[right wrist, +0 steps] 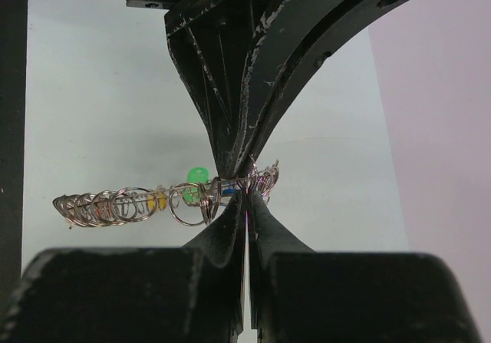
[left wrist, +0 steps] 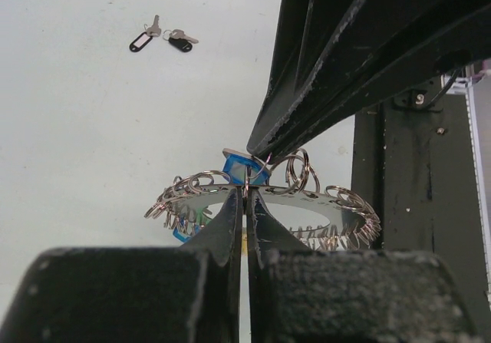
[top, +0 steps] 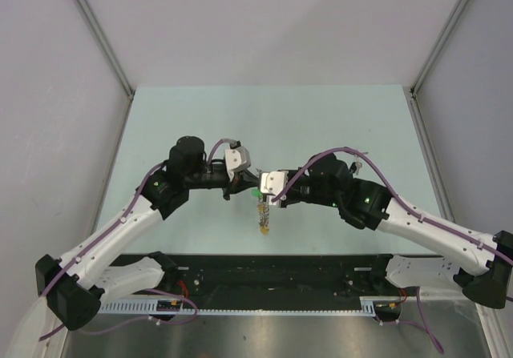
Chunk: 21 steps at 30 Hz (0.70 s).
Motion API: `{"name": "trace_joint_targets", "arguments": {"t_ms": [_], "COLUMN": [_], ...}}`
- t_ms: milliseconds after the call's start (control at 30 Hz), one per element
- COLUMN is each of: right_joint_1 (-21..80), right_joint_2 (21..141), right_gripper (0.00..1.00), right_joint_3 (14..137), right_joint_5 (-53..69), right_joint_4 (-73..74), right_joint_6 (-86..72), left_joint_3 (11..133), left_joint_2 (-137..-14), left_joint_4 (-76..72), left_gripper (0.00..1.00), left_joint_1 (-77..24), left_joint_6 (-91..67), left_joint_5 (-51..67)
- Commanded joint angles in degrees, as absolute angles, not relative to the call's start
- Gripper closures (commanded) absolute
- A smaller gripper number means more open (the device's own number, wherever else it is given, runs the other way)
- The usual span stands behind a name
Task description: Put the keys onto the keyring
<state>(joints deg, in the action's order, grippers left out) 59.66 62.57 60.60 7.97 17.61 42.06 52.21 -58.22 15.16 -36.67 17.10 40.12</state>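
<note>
The left gripper [left wrist: 245, 199] is seen with its fingers pressed together, pinched on the wire of the keyring [left wrist: 201, 192]. The right gripper [right wrist: 247, 197] is likewise closed, its tips met at the same ring beside a blue tag [left wrist: 236, 164]; what exactly is pinched there cannot be told. The ring is held above the table [left wrist: 77, 128], crowded with small silver rings. Two loose keys [left wrist: 181, 42] with black tags are left lying close together on the table.

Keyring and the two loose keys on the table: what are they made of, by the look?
Keyring: bright silver metal wire with mirror glints, probably steel. Loose keys: duller silver metal blades. Their tags are glossy black, likely plastic.
</note>
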Motion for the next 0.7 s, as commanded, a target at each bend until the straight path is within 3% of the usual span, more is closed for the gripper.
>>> {"name": "trace_joint_targets", "arguments": {"t_ms": [0, 333, 667], "right_joint_1": [60.3, 59.4, 54.1], "right_joint_2": [63.6, 64.2, 62.8], "right_gripper": [1.0, 1.0, 1.0], "right_joint_3": [62.8, 62.5, 60.6], "right_joint_5": [7.6, 6.9, 18.2], "right_joint_4": [17.4, 16.6, 12.2], "right_joint_6": [42.1, 40.8, 36.7], "left_joint_3": [52.7, 48.5, 46.1], "left_joint_2": [-55.8, -53.0, -52.1], "left_joint_4": [5.6, -3.7, -7.8], "left_gripper": [1.0, 1.0, 1.0], "left_joint_1": [-35.5, -32.3, -32.3], "left_joint_6": [12.1, 5.9, 5.4], "left_joint_5": [41.1, 43.9, 46.5]}}
